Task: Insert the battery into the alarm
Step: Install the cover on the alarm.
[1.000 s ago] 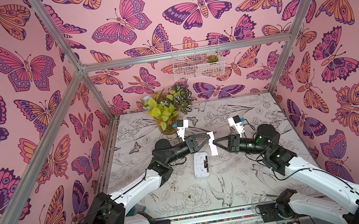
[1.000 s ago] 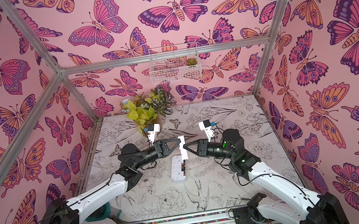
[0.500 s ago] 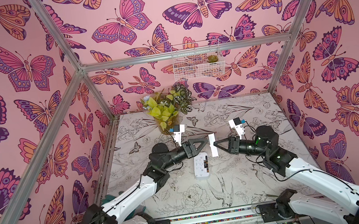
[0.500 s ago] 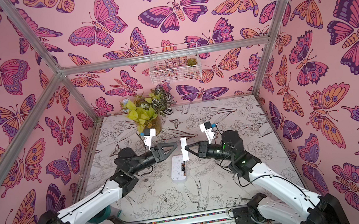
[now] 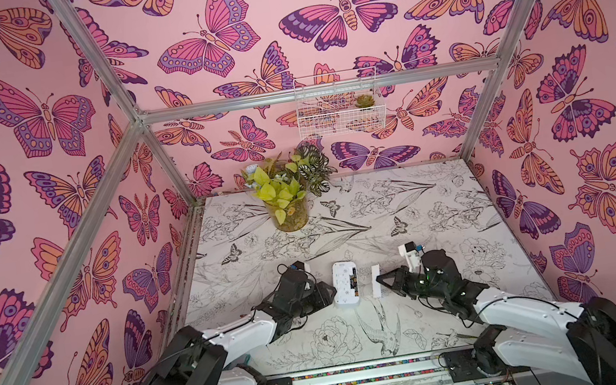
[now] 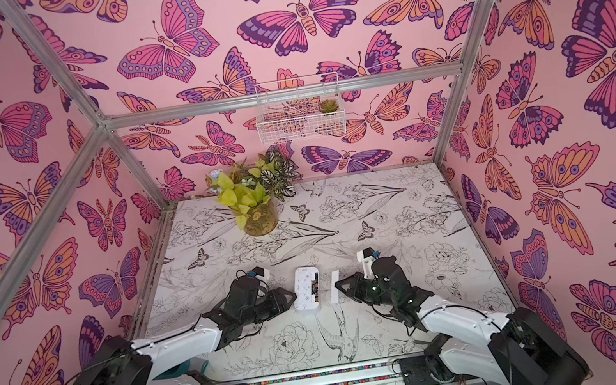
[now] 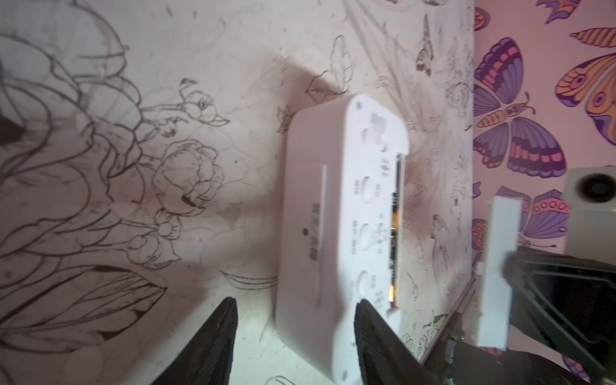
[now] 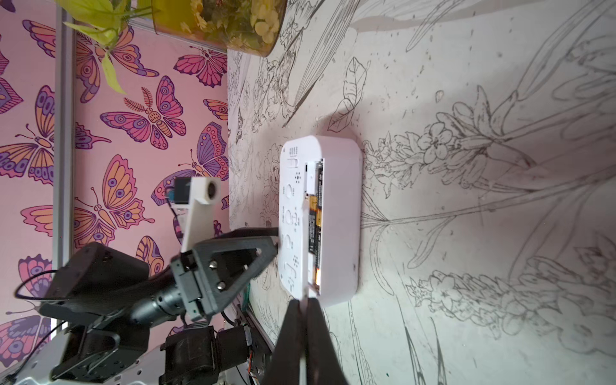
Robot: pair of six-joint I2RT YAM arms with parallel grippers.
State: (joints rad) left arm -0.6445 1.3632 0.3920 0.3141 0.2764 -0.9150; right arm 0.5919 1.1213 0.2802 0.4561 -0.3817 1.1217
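Note:
The white alarm (image 5: 345, 284) (image 6: 305, 288) lies face down mid-table, its back up and its slot uncovered. A black-and-orange battery (image 8: 315, 216) (image 7: 395, 213) lies in that slot. My left gripper (image 5: 328, 295) (image 7: 296, 328) is open at the alarm's left side. One corner of the alarm sits between its fingers, with a gap beside one finger (image 7: 220, 336). My right gripper (image 5: 380, 279) (image 8: 301, 320) hovers just right of the alarm, shut on a thin white cover strip (image 5: 376, 282) (image 7: 496, 273).
A potted plant (image 5: 289, 210) stands at the back left of the table. A white wire basket (image 5: 339, 103) hangs on the back wall. Butterfly-patterned walls close in three sides, and the arm bases sit along the front rail (image 5: 364, 373).
My left gripper has let go of the cover strip, opened, and dropped down to the alarm's left side. The right gripper keeps the strip and has sunk a good way.

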